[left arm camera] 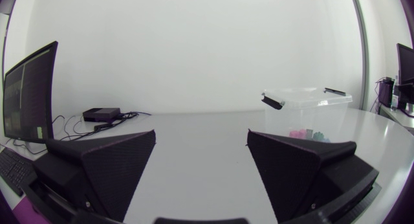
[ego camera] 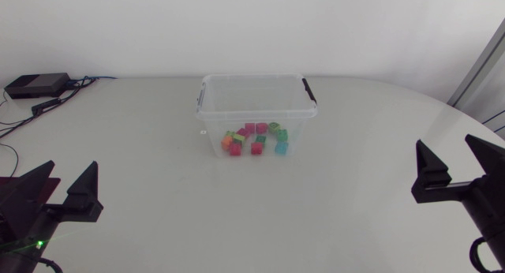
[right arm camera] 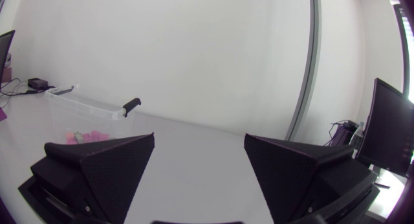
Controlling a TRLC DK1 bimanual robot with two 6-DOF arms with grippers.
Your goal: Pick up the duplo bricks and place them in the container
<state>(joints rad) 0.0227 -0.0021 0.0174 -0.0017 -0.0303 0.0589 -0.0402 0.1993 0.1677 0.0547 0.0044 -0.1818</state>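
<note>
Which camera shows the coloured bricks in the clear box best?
The head view: looking down, it shows the duplo bricks separately inside the container. Both wrist views look in sideways and catch only a few faint bricks through its wall.

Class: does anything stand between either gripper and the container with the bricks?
Nothing visible does. Only bare table lies between the left gripper, the right gripper and the container; the duplo bricks already sit inside it.
</note>
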